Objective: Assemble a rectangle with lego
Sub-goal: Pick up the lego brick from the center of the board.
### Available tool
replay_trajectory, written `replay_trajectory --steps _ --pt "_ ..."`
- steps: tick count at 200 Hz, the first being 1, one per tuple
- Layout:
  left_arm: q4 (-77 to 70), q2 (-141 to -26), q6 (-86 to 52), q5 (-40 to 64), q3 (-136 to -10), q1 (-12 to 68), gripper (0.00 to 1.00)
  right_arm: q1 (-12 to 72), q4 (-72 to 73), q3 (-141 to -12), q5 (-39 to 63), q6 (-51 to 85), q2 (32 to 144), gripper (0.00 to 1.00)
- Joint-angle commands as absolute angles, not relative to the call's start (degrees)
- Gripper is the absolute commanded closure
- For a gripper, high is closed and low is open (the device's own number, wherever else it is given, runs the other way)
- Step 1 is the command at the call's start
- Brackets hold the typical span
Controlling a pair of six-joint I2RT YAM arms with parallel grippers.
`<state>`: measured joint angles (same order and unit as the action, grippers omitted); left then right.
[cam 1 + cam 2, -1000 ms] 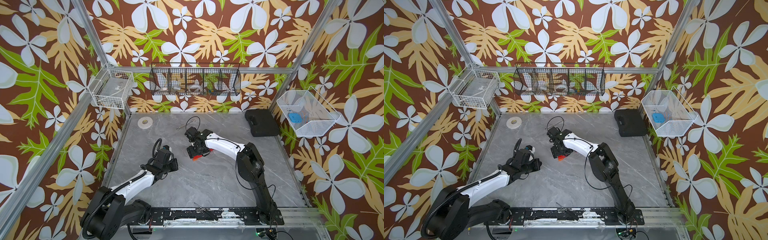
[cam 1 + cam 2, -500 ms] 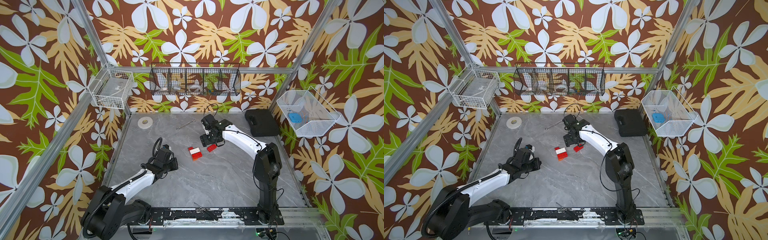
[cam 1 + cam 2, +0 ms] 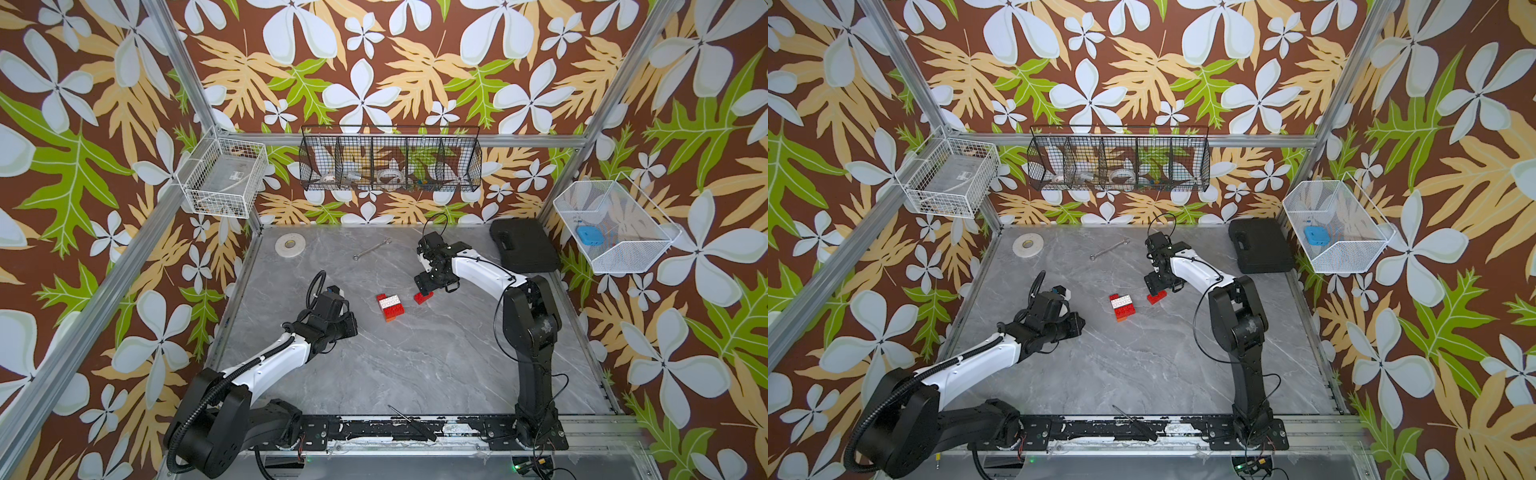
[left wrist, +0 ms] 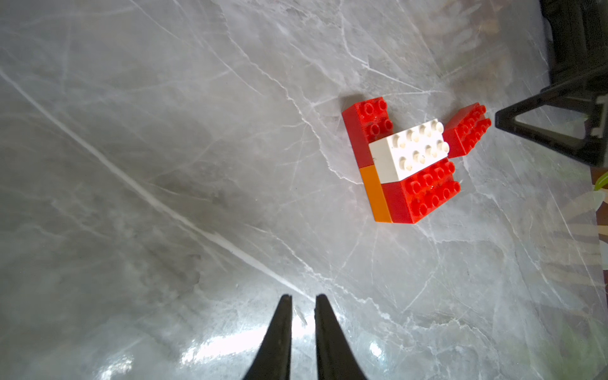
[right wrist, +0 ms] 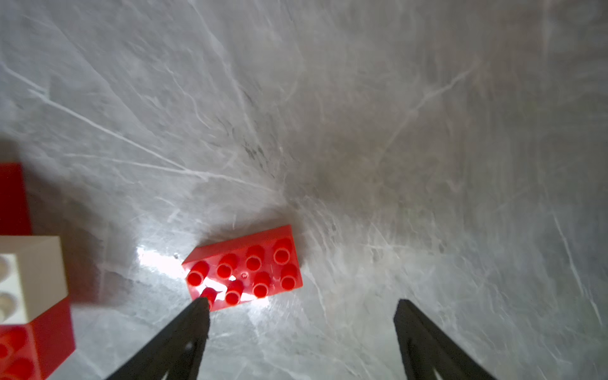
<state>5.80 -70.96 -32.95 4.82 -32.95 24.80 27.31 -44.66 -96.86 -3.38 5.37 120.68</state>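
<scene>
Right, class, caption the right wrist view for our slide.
Open right gripper poised at a loose red brick on the marble table, part-built block nearby.

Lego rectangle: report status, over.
Left gripper barely parted, empty. Right gripper wide open at loose red brick. Rectangle unfinished, brick lying apart. Nothing between them.

loose brick (image 3: 423, 297) right of rectangle (image 3: 390, 306), on table (image 3: 415, 365)

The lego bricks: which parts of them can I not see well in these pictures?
Loose red brick: right wrist view, one finger of the right gripper covers a corner.
Joined bricks: same view, cut by the picture edge, blurred.
Orange brick: left wrist view, upper bricks cover its top.
</scene>
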Motion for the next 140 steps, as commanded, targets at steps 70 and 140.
replay_trajectory --steps 70,140 --pt "7.72 -71.14 -32.7 5.26 -33.59 24.79 0.82 27.39 -44.28 -98.46 2.98 2.97 124.82 0.14" --pt "7.2 -71.49 -32.86 5.8 -33.44 24.79 0.82 27.37 -43.28 -97.21 2.8 2.99 125.53 0.2"
